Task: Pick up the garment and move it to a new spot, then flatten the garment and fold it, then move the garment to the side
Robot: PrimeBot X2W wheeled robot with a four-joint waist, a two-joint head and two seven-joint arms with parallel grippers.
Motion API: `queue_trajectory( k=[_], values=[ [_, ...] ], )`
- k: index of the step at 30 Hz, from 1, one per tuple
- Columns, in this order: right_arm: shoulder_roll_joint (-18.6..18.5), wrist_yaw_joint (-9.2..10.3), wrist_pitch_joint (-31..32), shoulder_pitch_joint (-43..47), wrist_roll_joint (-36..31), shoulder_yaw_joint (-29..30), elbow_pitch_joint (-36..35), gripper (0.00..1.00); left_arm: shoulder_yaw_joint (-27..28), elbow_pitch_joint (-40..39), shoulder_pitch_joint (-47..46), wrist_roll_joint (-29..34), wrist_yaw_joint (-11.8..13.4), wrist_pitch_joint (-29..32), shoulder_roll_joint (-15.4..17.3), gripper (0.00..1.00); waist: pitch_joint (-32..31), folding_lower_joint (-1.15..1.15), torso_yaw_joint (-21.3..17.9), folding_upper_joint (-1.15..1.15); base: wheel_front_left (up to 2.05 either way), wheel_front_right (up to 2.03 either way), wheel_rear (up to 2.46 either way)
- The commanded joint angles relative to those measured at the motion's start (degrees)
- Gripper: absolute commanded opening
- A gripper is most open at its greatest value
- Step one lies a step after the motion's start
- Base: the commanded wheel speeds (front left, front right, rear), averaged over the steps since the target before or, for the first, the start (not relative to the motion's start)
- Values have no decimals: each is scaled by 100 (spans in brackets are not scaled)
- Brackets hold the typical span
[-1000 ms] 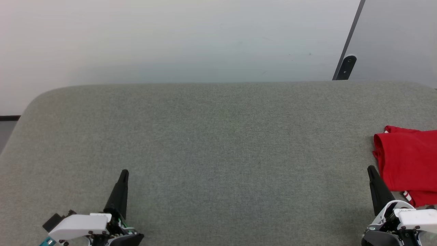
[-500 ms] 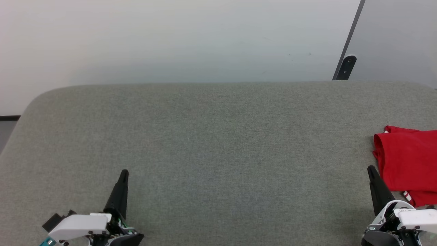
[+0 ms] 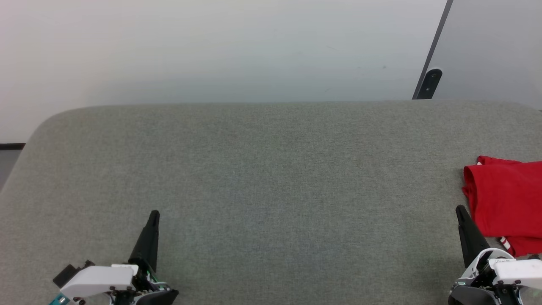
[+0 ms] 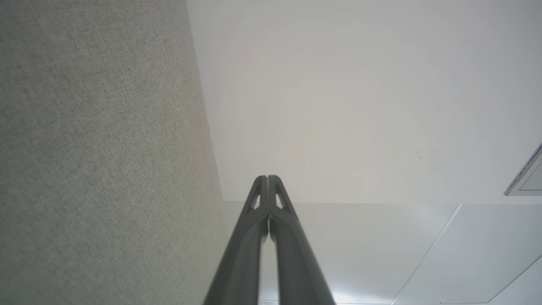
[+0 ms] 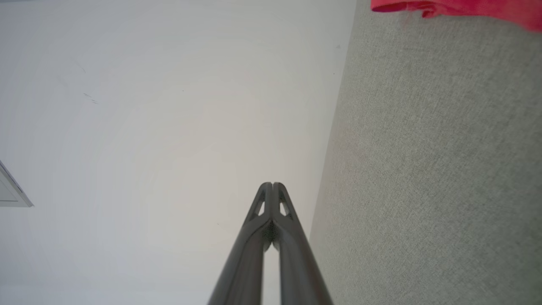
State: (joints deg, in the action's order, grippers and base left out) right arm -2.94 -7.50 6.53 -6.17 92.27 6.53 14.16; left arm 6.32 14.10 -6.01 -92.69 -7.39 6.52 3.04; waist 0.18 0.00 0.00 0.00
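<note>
Head view: the left pincer (image 3: 153, 215) sits at the lower left over the grey fabric tabletop (image 3: 271, 169). Its 2 dark fingers are pressed together into 1 thin point that aims up the picture, with nothing between them. The right pincer (image 3: 459, 209) sits at the lower right in the same pose, closed and empty. The garment (image 3: 506, 199) lies on the tabletop at the far right as a folded red bundle, cut off by the picture's edge. A bit of red-and-white striped trim (image 3: 504, 242) peeks out at its lower edge. The right pincer's tip is just beside the garment's left side. A pale wall (image 3: 211, 51) stands behind the tabletop, and a dark strip (image 3: 432, 82) runs up it at the upper right.

Left wrist view: the left pincer (image 4: 267, 178) rises from the bottom edge, its 2 tips touching and holding nothing. The grey tabletop (image 4: 93, 148) takes the left side and the pale wall (image 4: 338, 106) the rest.

Right wrist view: the right pincer (image 5: 273, 185) is likewise closed tip to tip and empty. The tabletop (image 5: 432, 169) lies to the right, and the garment (image 5: 465, 7) shows as a red strip at the top right corner, apart from the fingertips.
</note>
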Motion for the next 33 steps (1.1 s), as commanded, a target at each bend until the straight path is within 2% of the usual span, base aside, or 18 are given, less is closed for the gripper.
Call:
queue_trajectory(
  k=[1,33],
  values=[
    [18,2,-14,-19,26,2,1,0,18,7,-54,26,-28,-4,-8,0,0,0,0,0,0,0,0],
    [19,2,-15,-19,27,1,0,0,26,6,-55,33,-28,8,-16,0,0,0,0,0,0,0,0]
  ],
)
